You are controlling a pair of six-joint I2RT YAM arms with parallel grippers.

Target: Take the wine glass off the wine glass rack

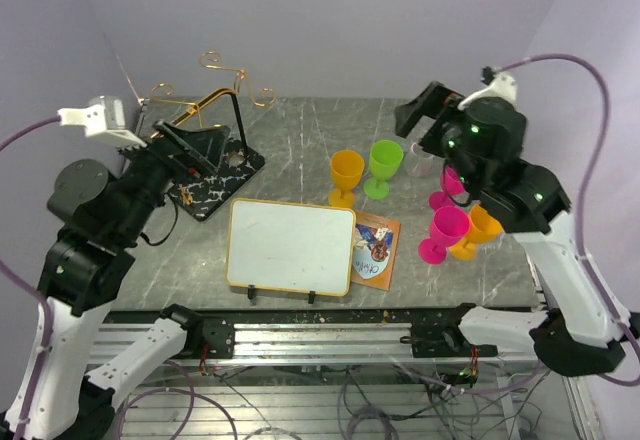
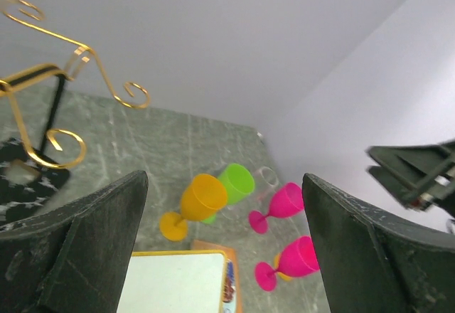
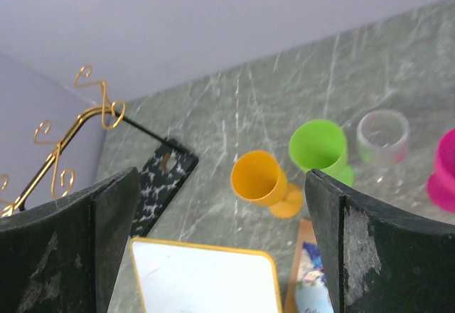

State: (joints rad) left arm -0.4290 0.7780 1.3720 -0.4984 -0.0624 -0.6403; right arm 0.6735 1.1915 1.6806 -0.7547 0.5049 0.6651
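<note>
The wine glass rack [image 1: 222, 172] stands at the back left, with a black marble-look base and gold curled arms [image 1: 212, 61]. I see no glass hanging on it. It also shows in the left wrist view [image 2: 85, 60] and the right wrist view [image 3: 84, 122]. An orange glass [image 1: 346, 174], a green glass [image 1: 384, 164], a clear glass [image 1: 420, 164], two pink glasses [image 1: 445, 232] and another orange one [image 1: 484, 228] stand on the table. My left gripper [image 1: 192, 146] hovers over the rack base, open and empty. My right gripper [image 1: 422, 120] hangs above the clear glass, open and empty.
A white board with a yellow frame [image 1: 290, 246] lies at the front middle, with a small picture card [image 1: 376, 248] at its right. The purple wall is close behind the rack. The table's front edge and a metal rail [image 1: 330, 335] lie near the arm bases.
</note>
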